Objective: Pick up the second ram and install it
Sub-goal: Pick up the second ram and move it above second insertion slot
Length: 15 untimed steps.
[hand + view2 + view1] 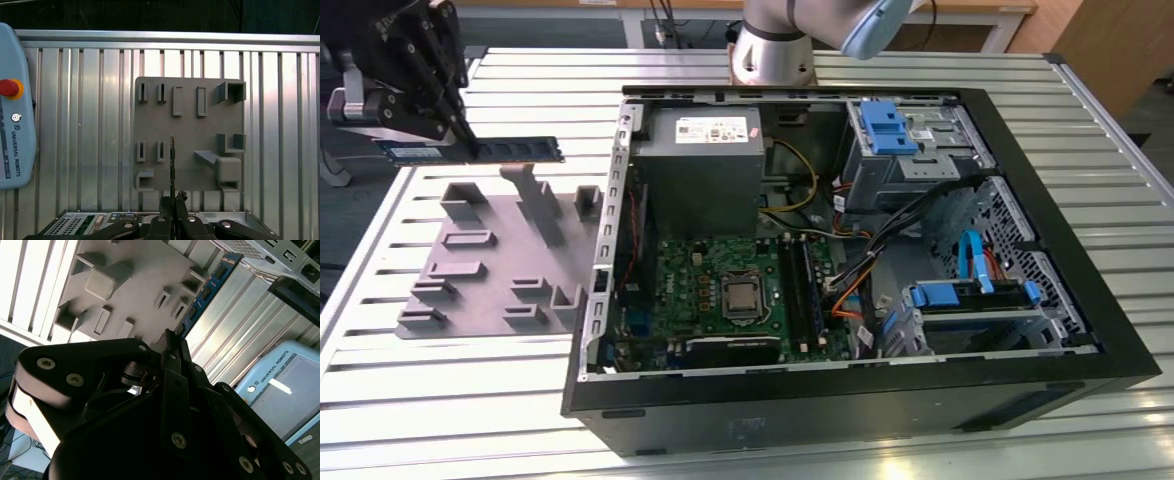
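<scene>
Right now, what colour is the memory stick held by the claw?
The memory stick is blue with black chips; the second wrist view shows it best.

Black gripper (171, 340) in the foreground, fingers pinched on the middle of the second ram (207, 290). The ram runs away from it: blue board, a row of black chips. Behind it lie the grey holder plate (135, 290) and the ribbed metal surface (240, 330). A pale blue pendant (285, 385) rests on the surface, and a computer case (280, 252) stands past the ram's far end.
</scene>
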Motion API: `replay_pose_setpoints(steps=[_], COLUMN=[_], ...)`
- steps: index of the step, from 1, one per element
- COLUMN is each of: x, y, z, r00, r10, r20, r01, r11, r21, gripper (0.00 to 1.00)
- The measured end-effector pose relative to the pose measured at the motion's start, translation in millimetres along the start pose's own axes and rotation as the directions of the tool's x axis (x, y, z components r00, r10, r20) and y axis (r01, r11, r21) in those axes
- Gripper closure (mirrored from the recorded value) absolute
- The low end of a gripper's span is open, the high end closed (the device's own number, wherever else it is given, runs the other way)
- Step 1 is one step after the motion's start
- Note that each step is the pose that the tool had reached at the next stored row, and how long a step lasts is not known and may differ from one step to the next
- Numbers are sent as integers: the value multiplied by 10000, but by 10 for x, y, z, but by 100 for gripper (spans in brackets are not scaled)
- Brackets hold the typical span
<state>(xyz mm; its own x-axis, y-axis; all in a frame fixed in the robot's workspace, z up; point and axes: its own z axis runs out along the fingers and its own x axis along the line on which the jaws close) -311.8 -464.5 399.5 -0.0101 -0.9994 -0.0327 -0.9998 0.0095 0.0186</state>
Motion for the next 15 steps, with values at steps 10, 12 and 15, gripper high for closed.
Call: replay_pose_setpoints(steps=[10, 12, 15], x=[0, 0, -1], y=[-47, -56, -70], z=[-1, -1, -1], r00=[10000, 10000, 10000], r10=[0, 0, 0], r20=[0, 0, 1], r01=[0, 0, 0], r11=[10000, 10000, 10000], r21=[0, 1, 1], gripper=[86, 86, 86])
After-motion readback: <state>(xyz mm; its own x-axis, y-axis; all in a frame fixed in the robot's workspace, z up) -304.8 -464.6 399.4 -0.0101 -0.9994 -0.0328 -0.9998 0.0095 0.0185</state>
